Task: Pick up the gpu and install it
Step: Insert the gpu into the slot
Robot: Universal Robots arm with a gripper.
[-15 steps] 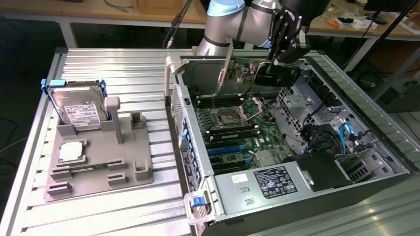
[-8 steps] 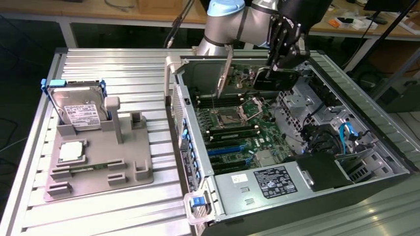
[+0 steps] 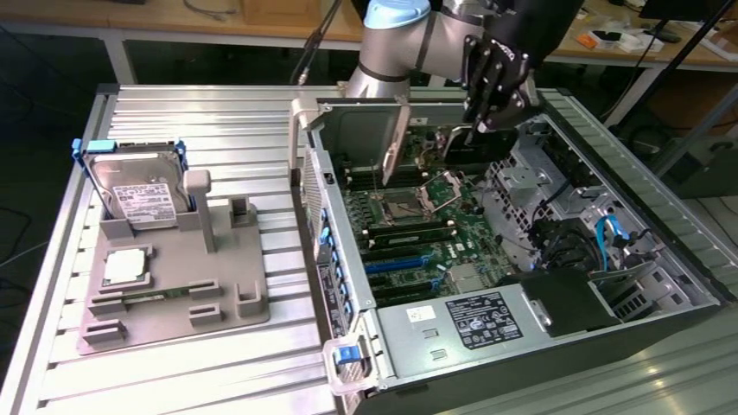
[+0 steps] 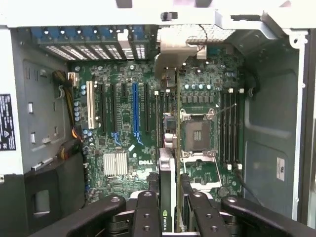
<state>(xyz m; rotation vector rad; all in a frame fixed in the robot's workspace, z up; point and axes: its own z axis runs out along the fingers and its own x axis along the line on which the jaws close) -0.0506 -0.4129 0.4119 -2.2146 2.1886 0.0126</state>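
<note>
My gripper [image 3: 493, 111] hangs over the far end of the open computer case [image 3: 346, 285], shut on the gpu [image 3: 398, 147]. The gpu is a thin dark card held on edge, its silvery-grey end bracket pointing down toward the case's rear wall. In the wrist view the gpu [image 4: 167, 192] runs edge-on away from between my fingers [image 4: 146, 212], its bracket [image 4: 173, 54] near the rear slot openings. It hovers above the motherboard [image 4: 118, 143], between the black expansion slots and the CPU socket [image 4: 196, 134]. A blue slot [image 4: 135, 108] lies beside it.
On the exterior view's left a grey fixture [image 3: 173, 298] on the slatted table holds a silver hard drive [image 3: 138, 197] in a blue frame and a small square chip [image 3: 124, 266]. Inside the case are memory sticks [image 3: 403, 232], a power supply [image 3: 485, 318] and drive cages with a blue cable [image 3: 607, 235].
</note>
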